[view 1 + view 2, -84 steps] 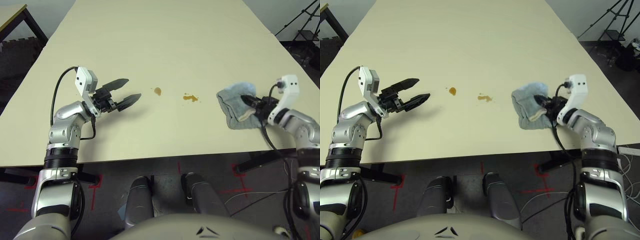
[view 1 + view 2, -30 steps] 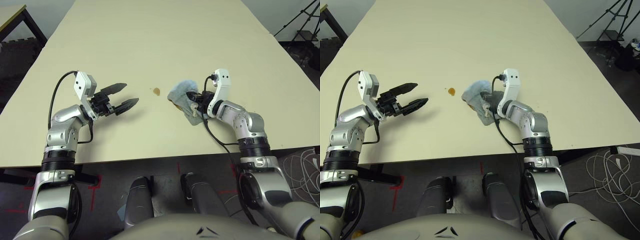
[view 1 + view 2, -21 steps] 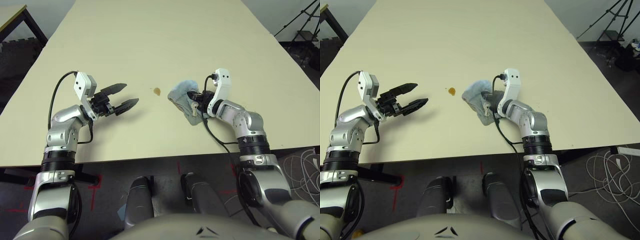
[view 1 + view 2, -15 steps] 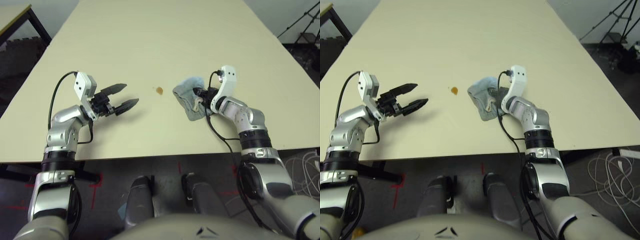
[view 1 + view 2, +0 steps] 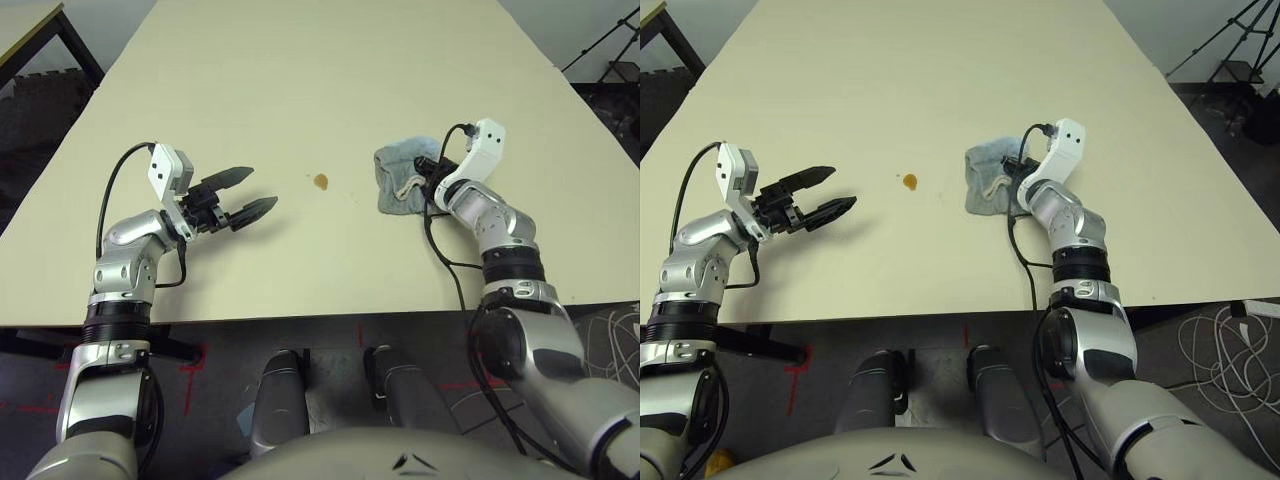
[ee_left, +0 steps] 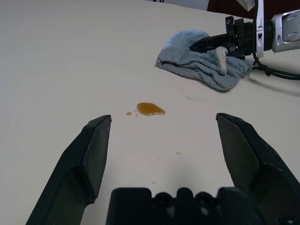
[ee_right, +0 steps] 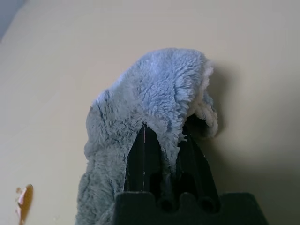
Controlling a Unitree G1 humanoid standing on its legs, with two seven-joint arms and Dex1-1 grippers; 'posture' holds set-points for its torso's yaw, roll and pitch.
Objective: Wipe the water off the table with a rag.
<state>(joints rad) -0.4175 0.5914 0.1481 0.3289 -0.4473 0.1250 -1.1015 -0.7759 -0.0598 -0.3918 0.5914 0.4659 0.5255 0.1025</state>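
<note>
The right gripper [image 7: 164, 133] is clamped on the blue-grey terry rag [image 5: 403, 178], a pinched fold of cloth caught between its two fingers. The rag lies on the cream-yellow tabletop [image 5: 290, 270], most of it spreading forward and to the left of that gripper, its whitish hem strip [image 5: 410, 186] bunched close by the fingertips. The amber-brown drop of liquid [image 5: 321, 181] sits to the left of the right gripper, past the rag's near-left side and well apart from the cloth.

The left gripper [image 5: 248, 196] has its fingers spread apart with nothing between them; the drop lies just ahead of its tips, a little to the right. So the empty hand is the nearer one (though only the other holds anything to wipe with). The coming stroke, I judge, should carry the rag leftward from the right gripper onto the drop, stopping short of the left fingertips.
</note>
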